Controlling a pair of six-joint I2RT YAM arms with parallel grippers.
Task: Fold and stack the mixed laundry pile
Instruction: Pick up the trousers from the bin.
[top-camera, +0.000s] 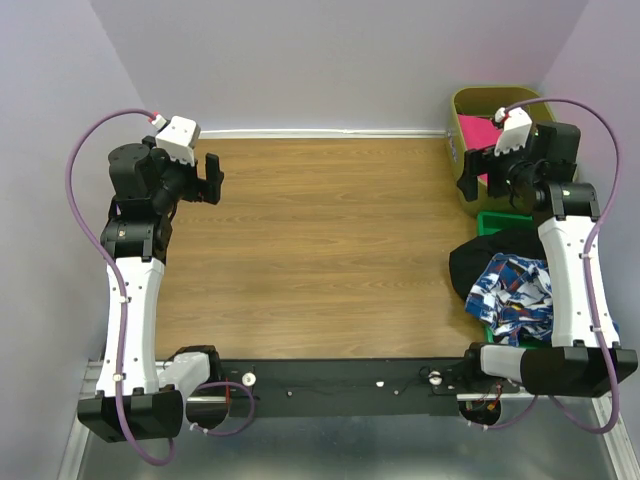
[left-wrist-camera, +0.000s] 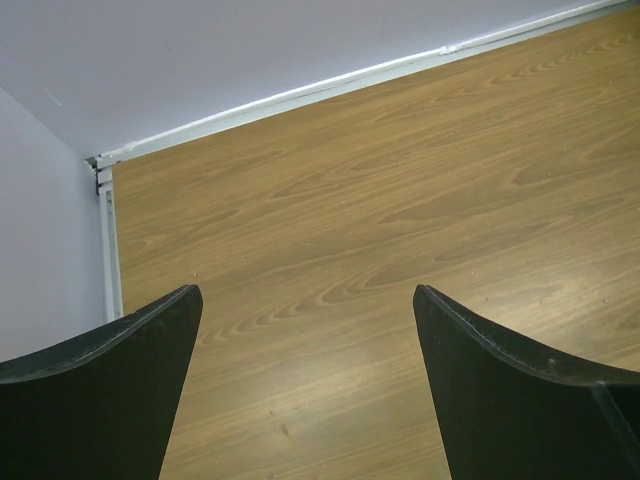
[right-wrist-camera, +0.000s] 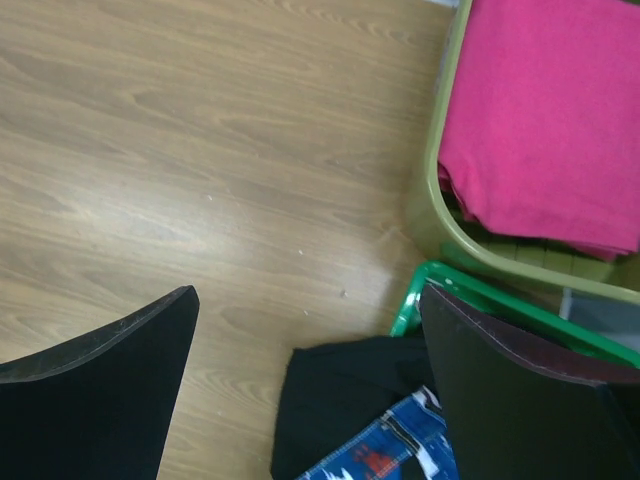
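Wooden table (top-camera: 320, 250), blue cloth (top-camera: 512, 292) on black garment (top-camera: 475, 262) at right edge, left gripper (left-wrist-camera: 305, 300) and right gripper (right-wrist-camera: 305, 295) wide apart, empty.

Smooth wood-grain table (top-camera: 320, 250), soft blue cloth (top-camera: 512, 292), matt black garment (top-camera: 475, 262), green plastic bin (top-camera: 495, 222).

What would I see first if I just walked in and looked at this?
The bright pink cloth in the olive bin at the far right corner jumps out first. Next come the blue patterned cloth and black garment, heaped at the right edge of the table beside the right arm. Both arms' jaws stand open and empty.
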